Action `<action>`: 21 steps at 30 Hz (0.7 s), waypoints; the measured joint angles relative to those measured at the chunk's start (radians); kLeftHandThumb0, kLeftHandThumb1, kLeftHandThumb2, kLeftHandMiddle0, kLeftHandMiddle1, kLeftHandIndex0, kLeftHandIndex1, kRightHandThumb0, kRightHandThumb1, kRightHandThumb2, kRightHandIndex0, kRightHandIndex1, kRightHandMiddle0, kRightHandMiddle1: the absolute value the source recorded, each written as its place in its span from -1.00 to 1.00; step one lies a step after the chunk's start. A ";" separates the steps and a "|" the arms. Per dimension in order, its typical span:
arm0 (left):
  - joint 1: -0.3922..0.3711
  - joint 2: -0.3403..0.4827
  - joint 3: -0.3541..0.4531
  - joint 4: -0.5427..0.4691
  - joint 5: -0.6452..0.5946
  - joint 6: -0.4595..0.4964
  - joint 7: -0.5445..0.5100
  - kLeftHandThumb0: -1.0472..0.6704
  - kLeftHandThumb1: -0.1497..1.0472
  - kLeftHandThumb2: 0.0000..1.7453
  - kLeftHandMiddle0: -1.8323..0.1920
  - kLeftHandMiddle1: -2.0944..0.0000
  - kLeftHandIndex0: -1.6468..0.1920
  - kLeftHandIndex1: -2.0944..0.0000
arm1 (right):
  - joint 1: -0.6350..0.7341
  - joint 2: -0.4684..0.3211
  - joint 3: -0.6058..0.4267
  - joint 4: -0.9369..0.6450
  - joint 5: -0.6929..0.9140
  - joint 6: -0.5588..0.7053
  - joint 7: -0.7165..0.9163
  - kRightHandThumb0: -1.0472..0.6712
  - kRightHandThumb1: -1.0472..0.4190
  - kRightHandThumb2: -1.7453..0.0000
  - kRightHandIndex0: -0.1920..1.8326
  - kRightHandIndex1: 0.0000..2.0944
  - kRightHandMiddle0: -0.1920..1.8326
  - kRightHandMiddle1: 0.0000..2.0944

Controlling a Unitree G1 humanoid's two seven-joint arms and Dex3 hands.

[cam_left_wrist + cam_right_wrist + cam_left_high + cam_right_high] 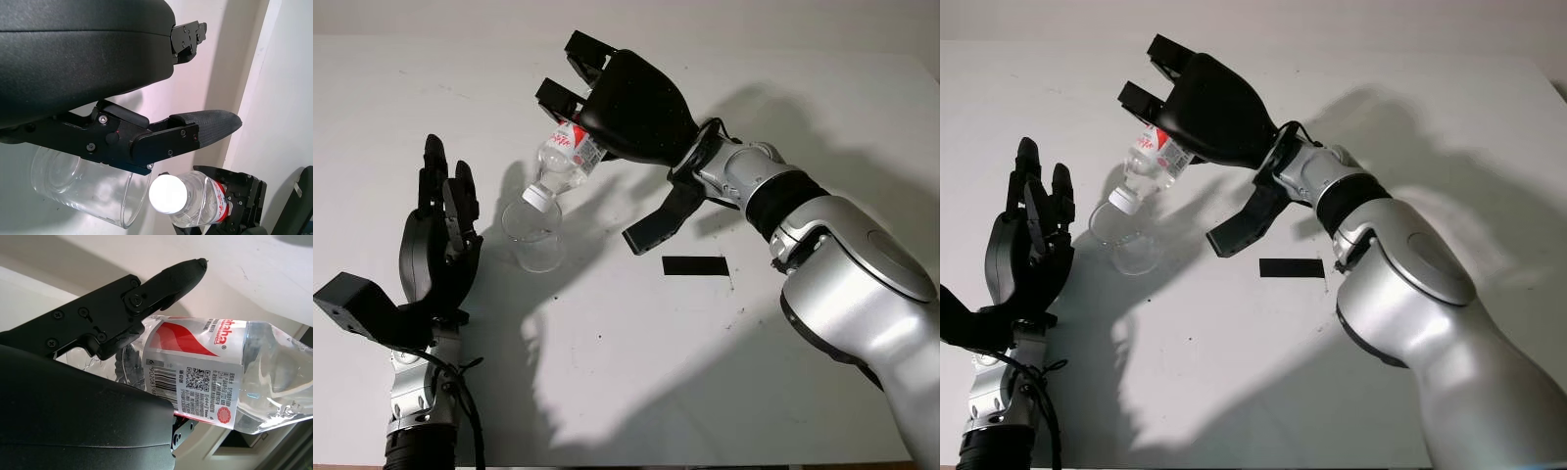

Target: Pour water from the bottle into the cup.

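A clear plastic cup (534, 235) stands upright on the white table (636, 352), left of centre. My right hand (597, 103) is shut on a clear water bottle (564, 160) with a red and white label (195, 364). The bottle is tilted, its white-capped mouth (540, 195) pointing down just over the cup's rim. The left wrist view has the bottle's white cap (168, 194) beside the cup (88, 191). My left hand (445, 220) is open, raised just left of the cup, not touching it.
A black rectangular strip (695, 265) lies flat on the table right of the cup. My right forearm (822, 245) crosses the table from the lower right. The table's far edge (460, 37) runs along the back.
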 measured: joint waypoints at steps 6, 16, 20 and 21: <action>0.000 -0.002 0.000 0.000 -0.001 0.000 -0.001 -0.58 1.00 -0.29 1.00 1.00 1.00 1.00 | 0.000 0.000 0.002 0.001 -0.004 0.004 -0.011 -0.39 -0.94 0.94 0.35 1.00 -0.36 0.75; 0.000 -0.001 0.001 0.000 -0.002 0.000 -0.005 -0.58 1.00 -0.28 1.00 1.00 1.00 1.00 | 0.015 0.002 -0.199 -0.003 0.253 -0.113 0.151 -0.28 -1.00 0.78 0.41 1.00 0.25 1.00; 0.000 -0.002 0.001 0.000 -0.002 0.001 -0.007 -0.59 1.00 -0.29 1.00 1.00 1.00 1.00 | 0.068 0.004 -0.313 -0.013 0.384 -0.126 0.237 -0.27 -1.00 0.72 0.48 1.00 0.22 1.00; 0.000 -0.002 0.001 0.000 -0.002 0.001 -0.007 -0.59 1.00 -0.29 1.00 1.00 1.00 1.00 | 0.087 0.006 -0.344 -0.016 0.423 -0.134 0.267 -0.26 -1.00 0.70 0.49 1.00 0.22 1.00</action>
